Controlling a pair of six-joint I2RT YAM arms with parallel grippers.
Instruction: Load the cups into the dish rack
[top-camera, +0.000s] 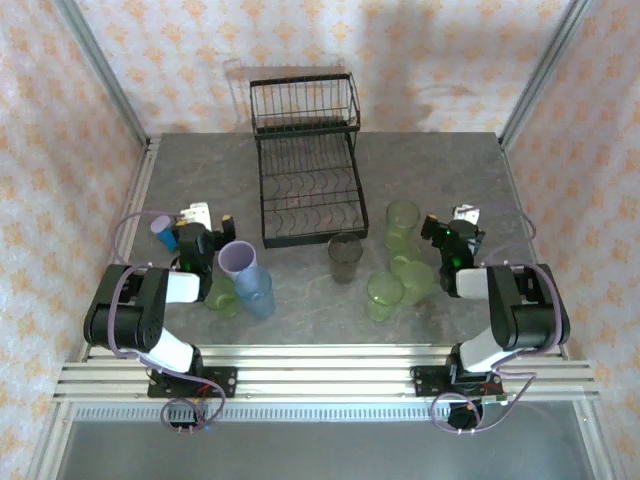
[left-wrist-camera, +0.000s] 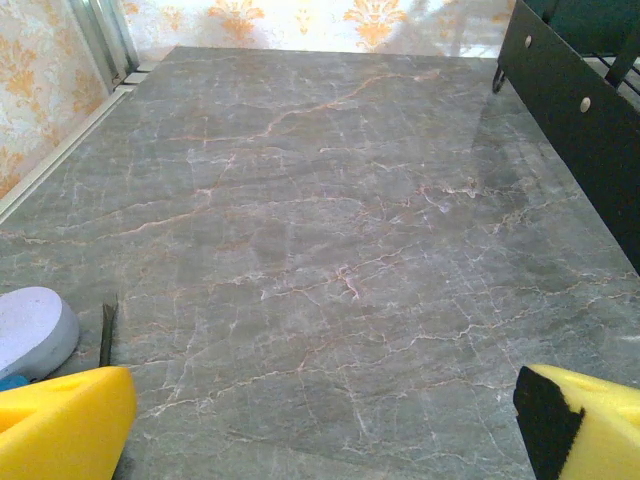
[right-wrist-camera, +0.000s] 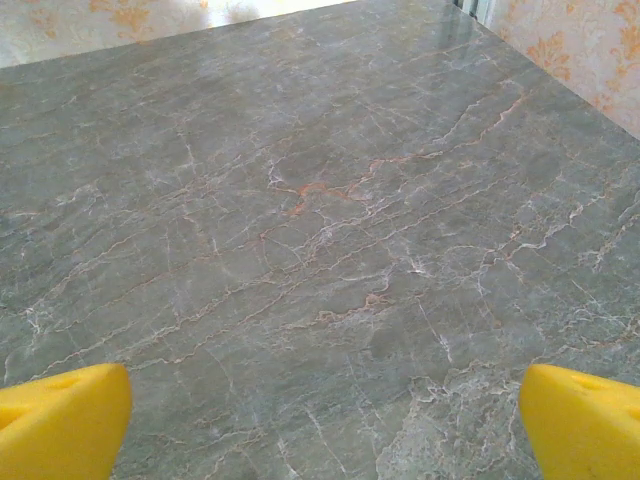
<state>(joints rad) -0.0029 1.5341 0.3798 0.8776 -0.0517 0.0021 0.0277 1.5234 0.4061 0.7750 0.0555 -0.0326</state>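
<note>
Left gripper (left-wrist-camera: 320, 440) and right gripper (right-wrist-camera: 320, 430): jaws wide apart, bare table (top-camera: 440, 170) ahead. Rack (top-camera: 305, 190) stands centre-rear, open table either side. Cups (top-camera: 402, 222) cluster near both arms.

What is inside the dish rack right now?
Nothing visible: the dish rack shows only bare wire in tray and raised basket. The basket's wires partly screen its floor.

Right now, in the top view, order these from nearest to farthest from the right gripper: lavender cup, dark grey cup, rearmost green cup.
From the right gripper:
1. Green cup, just to its left.
2. Dark grey cup, in the middle.
3. Lavender cup, far left.
</note>
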